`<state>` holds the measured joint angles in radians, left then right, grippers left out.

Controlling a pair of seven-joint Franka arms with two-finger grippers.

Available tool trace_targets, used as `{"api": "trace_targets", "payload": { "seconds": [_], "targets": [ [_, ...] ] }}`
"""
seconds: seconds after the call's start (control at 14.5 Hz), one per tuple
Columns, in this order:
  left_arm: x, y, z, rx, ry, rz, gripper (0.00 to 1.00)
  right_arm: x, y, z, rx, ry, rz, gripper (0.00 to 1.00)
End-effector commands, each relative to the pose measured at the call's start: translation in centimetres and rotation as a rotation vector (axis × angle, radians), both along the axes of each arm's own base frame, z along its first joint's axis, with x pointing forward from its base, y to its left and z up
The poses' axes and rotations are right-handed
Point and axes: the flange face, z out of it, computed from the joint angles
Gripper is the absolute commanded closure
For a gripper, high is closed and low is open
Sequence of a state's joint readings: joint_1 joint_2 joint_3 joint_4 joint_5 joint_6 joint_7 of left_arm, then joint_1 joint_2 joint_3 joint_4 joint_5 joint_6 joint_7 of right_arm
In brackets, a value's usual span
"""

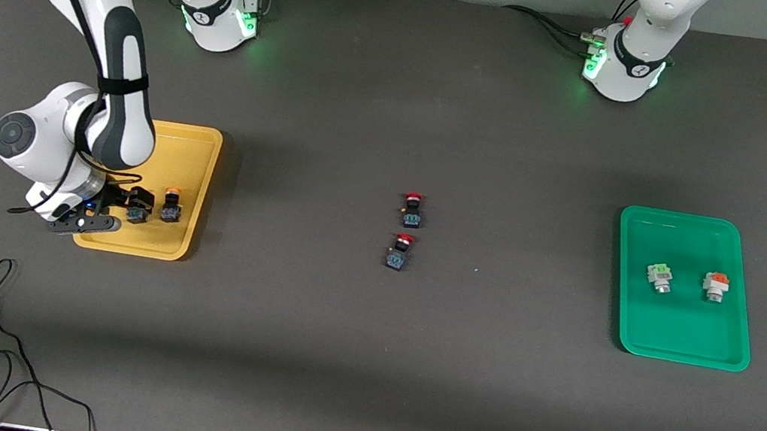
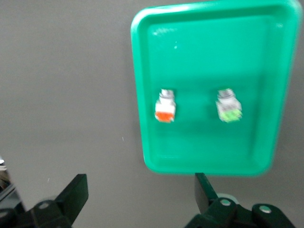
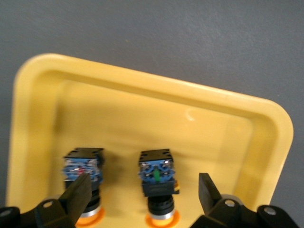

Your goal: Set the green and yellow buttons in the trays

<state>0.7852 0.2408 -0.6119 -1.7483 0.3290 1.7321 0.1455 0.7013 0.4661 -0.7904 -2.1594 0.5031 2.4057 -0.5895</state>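
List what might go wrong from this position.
1. The right hand, open, hovers over the yellow tray with two yellow buttons below its fingers; coming down crooked may knock either over.
2. The left hand is open near the green tray; a low sweep might nudge the tray.

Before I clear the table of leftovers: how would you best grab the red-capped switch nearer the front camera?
Grip the red-capped switch across its black-and-blue body, coming straight down from above. It lies on its side on the bare mat, cap pointing toward the robots' bases. The blocky body gives flatter sides than the round cap, which would likely slip. Its twin lies apart, so open fingers should fit.
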Motion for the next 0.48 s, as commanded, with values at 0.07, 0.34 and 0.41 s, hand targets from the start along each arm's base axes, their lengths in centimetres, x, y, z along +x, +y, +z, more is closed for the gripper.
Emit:
{"api": "trace_targets", "payload": {
  "seconds": [0.07, 0.34, 0.41],
  "targets": [
    [-0.3, -1.9, 7.2, -0.101, 0.02, 0.035, 0.0, 1.5, 2.0, 6.9, 0.147, 0.031, -0.122, 0.0],
    [-1.8, -7.1, 13.3, -0.138, -0.04, 0.009, 0.0, 2.7, 3.1, 14.5, 0.133, 0.082, -0.213, 0.0],
    [-2.2, -8.2, 14.2, -0.137, -0.055, 0.009, 0.0, 2.8, 3.4, 16.1, 0.134, 0.109, -0.225, 0.0]
  ]
}}
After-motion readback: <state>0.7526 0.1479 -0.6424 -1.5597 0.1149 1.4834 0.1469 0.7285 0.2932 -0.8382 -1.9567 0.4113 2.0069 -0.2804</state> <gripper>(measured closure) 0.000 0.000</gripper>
